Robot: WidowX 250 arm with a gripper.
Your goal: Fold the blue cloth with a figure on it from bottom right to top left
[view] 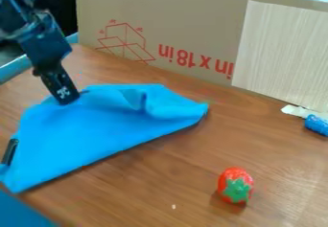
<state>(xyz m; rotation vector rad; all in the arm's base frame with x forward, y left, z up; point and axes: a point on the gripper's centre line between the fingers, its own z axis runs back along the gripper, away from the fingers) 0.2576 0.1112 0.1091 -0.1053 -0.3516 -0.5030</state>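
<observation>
Probably calling for lifting the blue cloth [96, 130] with the gripper, while being unable to tell open from closed.

Wood-grain worktop [154, 185] bears rumpled blue cloth [96, 130] at left. Red-green strawberry [235, 186] lies lower right; small blue object [317, 125], right edge.

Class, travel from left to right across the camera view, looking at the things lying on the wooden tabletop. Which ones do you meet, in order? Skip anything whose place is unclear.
Folded blue cloth → red toy strawberry with green leaves → blue cylindrical object at the right edge.
</observation>
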